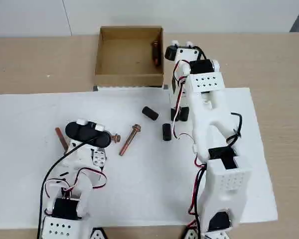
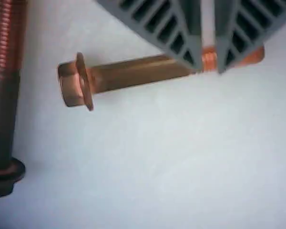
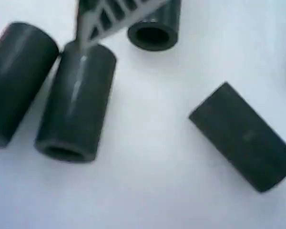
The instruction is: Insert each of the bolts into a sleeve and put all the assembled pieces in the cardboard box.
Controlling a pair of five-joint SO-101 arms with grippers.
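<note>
Under left claw [image 2: 208, 67] — bolt [image 2: 133, 74]; threaded end

cardboard box [image 1: 103, 74] behind sheet [image 1: 139, 189], bolts [image 1: 130, 140] left of sleeves [image 1: 150, 113]

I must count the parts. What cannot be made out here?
High view: the piece in the cardboard box is too small to identify.
High view: the right arm covers the paper beside a sleeve.
Left wrist view: the left gripper covers the bolt thread, so a grip is unsure.
Left wrist view: the edge cuts off a second bolt.
</note>
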